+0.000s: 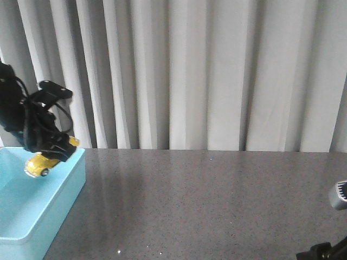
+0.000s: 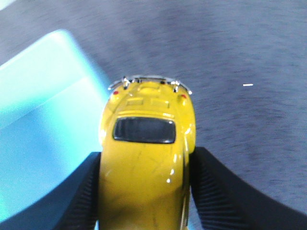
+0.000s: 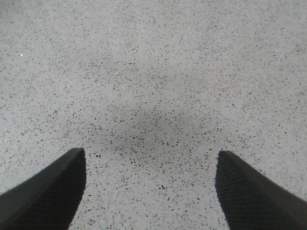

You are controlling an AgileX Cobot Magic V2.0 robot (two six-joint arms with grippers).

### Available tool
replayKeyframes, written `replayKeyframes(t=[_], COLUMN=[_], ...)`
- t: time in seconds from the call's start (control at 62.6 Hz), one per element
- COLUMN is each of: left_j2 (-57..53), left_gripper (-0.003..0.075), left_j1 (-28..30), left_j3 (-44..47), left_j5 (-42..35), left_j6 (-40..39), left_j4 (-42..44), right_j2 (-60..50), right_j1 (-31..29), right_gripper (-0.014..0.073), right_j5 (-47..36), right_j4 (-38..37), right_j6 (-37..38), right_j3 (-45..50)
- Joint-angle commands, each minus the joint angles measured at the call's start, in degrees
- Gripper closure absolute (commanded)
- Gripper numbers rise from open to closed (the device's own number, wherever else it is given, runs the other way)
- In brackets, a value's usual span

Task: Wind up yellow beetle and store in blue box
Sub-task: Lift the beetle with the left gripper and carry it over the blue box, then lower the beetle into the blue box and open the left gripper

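Left gripper (image 1: 47,157) is clamped on the yellow beetle (image 1: 41,165), its ribbed fingers (image 2: 81,196) pressing both flanks of the car while the arm slants down from the upper left. It hangs over the far right corner of the blue box (image 1: 65,192), the car held just above the rim, clear of the floor below it. Right gripper (image 3: 151,191) hovers over the speckled grey table (image 3: 153,72) with its jaws spread wide, nothing between them
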Motion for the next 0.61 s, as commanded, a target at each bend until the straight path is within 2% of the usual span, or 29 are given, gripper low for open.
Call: replayKeyframes(t=[0.0,0.208,0.591], left_j2=[-3.54,-1.0,8.33], left_gripper=[0.0503,0.0503,0.0503], left_j1=[4.09,10.8,11.76], left_j3=[-1.89,0.86,2.9], left_j5=[-0.28,-0.59,-3.65], left_j6=[-4.79,-8.59,-9.64], left_j4=[1.22,1.1,-1.58], right_j2=[-0.79,-0.79,-0.79], right_j1=[-0.06,-0.06,-0.06], right_gripper=[0.0054,0.0054,0.0054], right_j5=[-3.12,-3.12,-3.14], right_j4=[-0.35,-0.35,-0.35], right_j6=[-0.05,-0.05,-0.05], right_j3=[-1.46,-1.46,-1.46])
